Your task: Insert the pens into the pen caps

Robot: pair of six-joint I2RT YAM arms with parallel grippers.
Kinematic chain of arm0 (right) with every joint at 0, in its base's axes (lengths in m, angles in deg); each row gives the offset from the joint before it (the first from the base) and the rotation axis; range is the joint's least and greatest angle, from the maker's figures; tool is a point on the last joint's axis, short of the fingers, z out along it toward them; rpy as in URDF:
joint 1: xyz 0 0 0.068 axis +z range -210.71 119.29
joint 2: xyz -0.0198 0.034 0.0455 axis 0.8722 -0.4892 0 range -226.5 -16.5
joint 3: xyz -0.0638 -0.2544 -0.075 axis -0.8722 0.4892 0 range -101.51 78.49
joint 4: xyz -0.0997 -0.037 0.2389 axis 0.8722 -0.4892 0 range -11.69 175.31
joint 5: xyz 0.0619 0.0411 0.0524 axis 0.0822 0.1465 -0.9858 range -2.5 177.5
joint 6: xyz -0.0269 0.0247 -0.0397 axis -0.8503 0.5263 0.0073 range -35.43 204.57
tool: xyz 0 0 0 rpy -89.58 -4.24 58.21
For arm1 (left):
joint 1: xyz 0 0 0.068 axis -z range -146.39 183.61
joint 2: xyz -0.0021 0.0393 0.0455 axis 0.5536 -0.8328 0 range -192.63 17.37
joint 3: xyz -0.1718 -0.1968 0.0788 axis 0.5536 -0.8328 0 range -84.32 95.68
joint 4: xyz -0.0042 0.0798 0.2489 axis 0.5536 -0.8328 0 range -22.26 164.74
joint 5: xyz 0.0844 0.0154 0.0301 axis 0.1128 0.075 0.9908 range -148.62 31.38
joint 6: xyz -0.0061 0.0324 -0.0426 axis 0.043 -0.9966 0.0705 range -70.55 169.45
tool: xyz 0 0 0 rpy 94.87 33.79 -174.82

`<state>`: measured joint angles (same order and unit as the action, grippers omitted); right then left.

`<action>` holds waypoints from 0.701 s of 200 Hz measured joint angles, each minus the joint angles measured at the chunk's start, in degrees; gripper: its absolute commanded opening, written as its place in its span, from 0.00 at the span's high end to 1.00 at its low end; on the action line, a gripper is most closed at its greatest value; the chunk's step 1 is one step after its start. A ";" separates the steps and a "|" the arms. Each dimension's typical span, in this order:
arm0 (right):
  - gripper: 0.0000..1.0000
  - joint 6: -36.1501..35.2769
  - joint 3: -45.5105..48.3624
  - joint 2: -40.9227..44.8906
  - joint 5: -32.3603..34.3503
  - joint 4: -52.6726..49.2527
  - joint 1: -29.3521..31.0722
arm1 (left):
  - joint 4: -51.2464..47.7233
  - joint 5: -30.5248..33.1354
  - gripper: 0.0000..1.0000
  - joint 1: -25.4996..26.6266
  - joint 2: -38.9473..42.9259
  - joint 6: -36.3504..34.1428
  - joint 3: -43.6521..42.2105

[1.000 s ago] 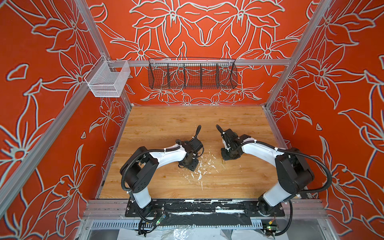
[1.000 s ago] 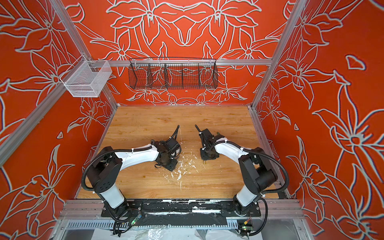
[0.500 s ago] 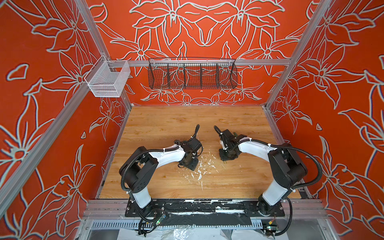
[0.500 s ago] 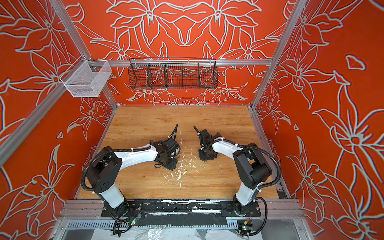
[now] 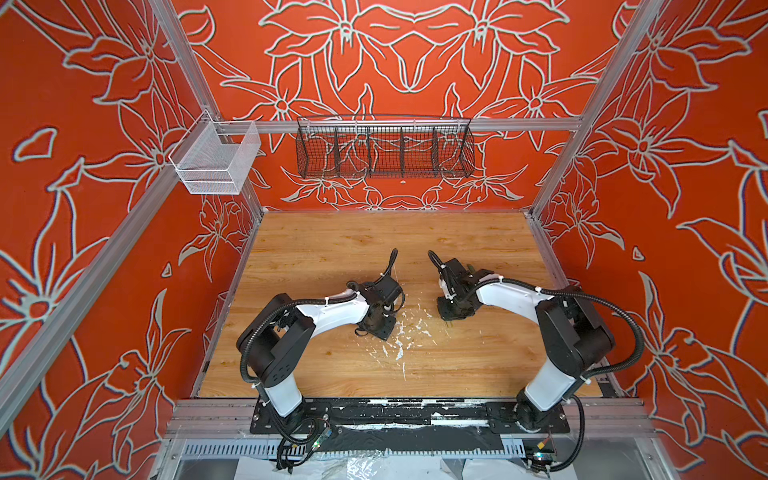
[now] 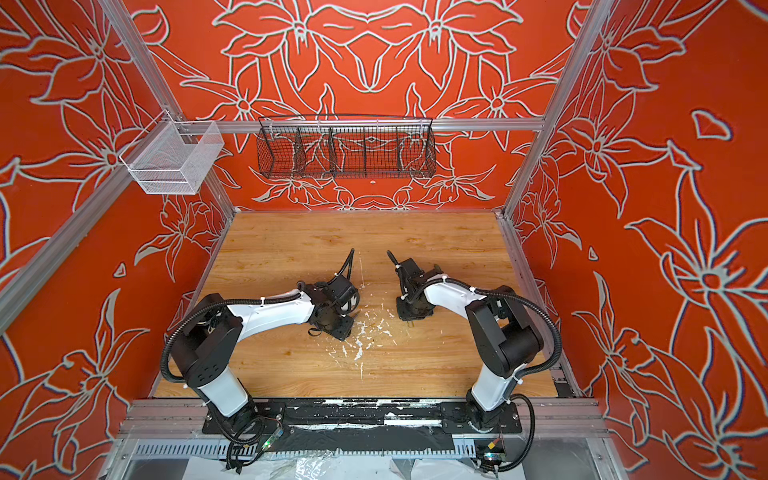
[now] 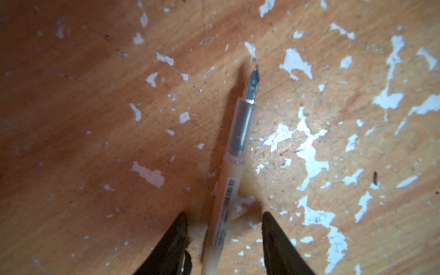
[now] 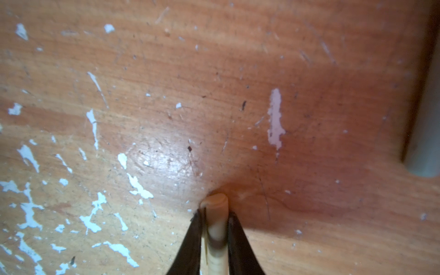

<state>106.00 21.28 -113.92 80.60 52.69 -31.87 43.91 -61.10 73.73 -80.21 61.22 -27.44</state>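
From where I stand, both arms are bent low over the middle of the wooden table (image 5: pixel 332 249), right down among the white paint flecks (image 5: pixel 399 345), which makes sense, since the things they are after lie flat and thin on the boards. In both top views the wrists hide those things, so the wrist cameras tell the story. The left gripper (image 7: pixel 224 214), just left of centre, has its fingers apart, one on each side of a beige pen (image 7: pixel 228 181), a slim plastic stick with a clear grip section and a steel nib. The beige pen lies on the table with a gap showing on both sides, so nothing pinches it yet. The fingers straddle the barrel well back from the nib, and I take that as deliberate, since it leaves the writing end free to go into a cap. The right gripper (image 8: pixel 215 214), just right of centre, is clamped across a beige cap (image 8: pixel 215 202), a short stubby plastic tube with one end poking out past the fingertips. I cannot tell whether that end is the open mouth, or whether the cap is lifted off the boards. Off to one side of it lies a pale grey-green rod (image 8: pixel 423 147), perhaps another pen or cap.
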 measured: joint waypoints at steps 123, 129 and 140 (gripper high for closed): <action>0.85 1.20 0.76 1.79 -1.27 0.96 0.00 | 0.72 -0.35 0.91 -0.09 1.01 -0.35 -1.44; 0.86 1.36 0.94 2.12 -1.31 1.07 0.00 | 0.72 -0.44 0.91 -0.11 1.01 -0.42 -1.44; 0.86 1.66 1.33 2.86 -1.31 1.46 0.00 | 0.74 -0.59 0.96 -0.11 1.01 -0.17 -1.44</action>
<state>107.66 22.61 -111.06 79.29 54.15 -31.87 44.66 -61.69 73.62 -79.21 61.05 -28.88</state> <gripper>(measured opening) 0.147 0.085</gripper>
